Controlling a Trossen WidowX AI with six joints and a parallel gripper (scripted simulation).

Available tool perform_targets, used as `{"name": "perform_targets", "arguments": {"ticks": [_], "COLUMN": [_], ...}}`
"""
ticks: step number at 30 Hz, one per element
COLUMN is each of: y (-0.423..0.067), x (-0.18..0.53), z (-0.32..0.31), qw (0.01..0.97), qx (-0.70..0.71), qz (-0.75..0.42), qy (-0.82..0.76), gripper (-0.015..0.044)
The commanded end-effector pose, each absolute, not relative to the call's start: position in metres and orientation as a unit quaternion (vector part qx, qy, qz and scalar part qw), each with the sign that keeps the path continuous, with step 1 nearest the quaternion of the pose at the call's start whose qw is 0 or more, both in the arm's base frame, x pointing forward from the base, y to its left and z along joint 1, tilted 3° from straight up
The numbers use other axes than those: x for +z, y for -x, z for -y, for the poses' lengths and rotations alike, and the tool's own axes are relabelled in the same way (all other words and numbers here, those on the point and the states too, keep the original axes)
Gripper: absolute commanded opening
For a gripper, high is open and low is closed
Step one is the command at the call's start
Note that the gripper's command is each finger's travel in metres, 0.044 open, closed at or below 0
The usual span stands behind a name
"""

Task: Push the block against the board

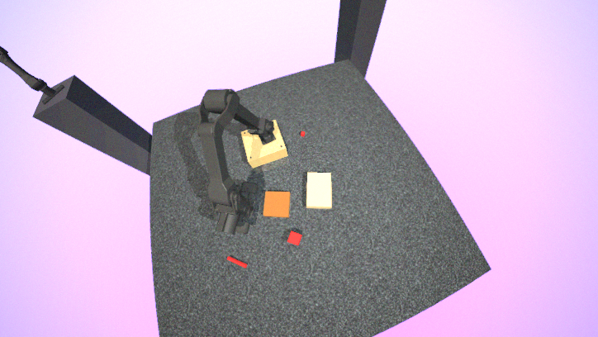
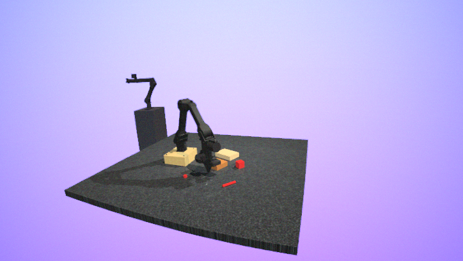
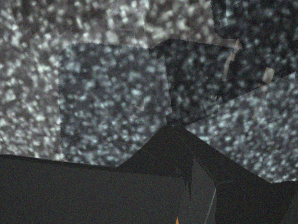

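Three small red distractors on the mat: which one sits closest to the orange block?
The red cube, just below the orange block in the top view. The flat red stick lies farther out, and the tiny red dot sits past the arm's base.

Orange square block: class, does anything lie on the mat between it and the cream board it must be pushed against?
Nothing visible does. In the top view a bare strip of mat separates the orange square block from the cream board. The red cube lies off that path, and the shut tool is on the block's far side.
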State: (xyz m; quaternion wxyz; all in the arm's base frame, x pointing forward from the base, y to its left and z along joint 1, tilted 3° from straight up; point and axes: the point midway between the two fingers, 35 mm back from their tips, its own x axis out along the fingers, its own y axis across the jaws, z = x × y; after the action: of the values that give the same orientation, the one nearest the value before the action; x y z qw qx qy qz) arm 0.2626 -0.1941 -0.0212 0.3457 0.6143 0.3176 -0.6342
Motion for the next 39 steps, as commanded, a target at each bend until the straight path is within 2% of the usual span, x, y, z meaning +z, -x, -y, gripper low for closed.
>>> {"name": "perform_targets", "arguments": {"ticks": [1,4,11,39], "y": [-0.264,-0.264,-0.267,-0.322], "x": [-0.010,0.030,0.030,0.031], "z": [0.193,0.191,0.192,0.153], "qw": [0.346,0.346,0.359,0.598], "qx": [-0.634,-0.633,-0.627,-0.405], "qz": [-0.318,-0.320,-0.324,-0.577], "qy": [-0.614,-0.614,-0.611,-0.382], "gripper": [0.0000,0.0000,0.0000,0.0000]}}
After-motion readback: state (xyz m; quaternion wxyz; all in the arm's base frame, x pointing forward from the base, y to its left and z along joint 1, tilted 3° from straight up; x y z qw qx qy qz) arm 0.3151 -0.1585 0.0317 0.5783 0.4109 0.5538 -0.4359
